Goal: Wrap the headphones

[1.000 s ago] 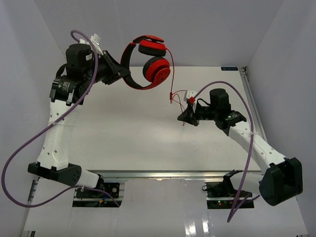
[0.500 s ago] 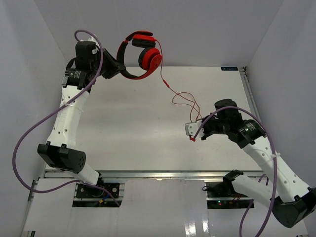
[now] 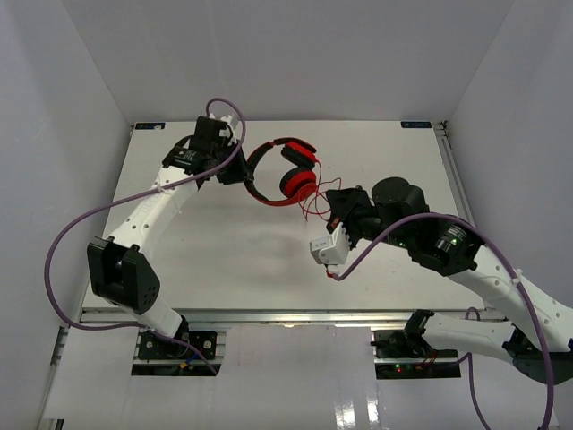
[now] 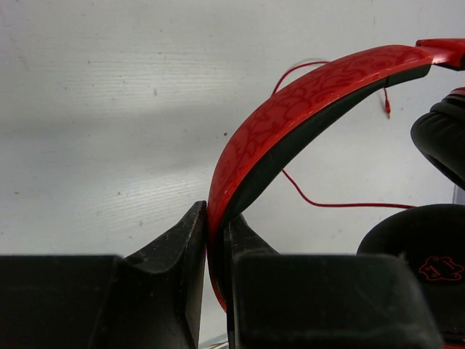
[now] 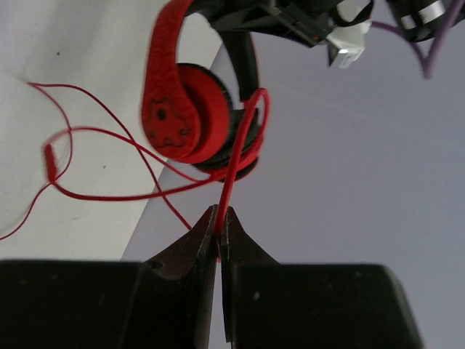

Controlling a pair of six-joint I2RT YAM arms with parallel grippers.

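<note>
Gripped in two places over the white counter (image 3: 224,260): red headphones (image 3: 285,172). Left tool (image 4: 216,243) clamped across the stiff headband (image 4: 305,94), earcups (image 4: 429,254) off to its right. Right tool (image 5: 219,227) pinched tight on the thin cord (image 5: 234,167) — limp, light, likely slippery and snag-prone — just short of the earcups ahead. Likely best: rigid band for holding, gentle tension for winding.

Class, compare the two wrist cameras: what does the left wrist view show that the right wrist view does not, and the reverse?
Left wrist only: the pattern on the red headband. Right wrist only: the right hand pinching the thin red cord, and the red outer face of an earcup. Both: the headphones, with loose cord hanging over the white table.
</note>
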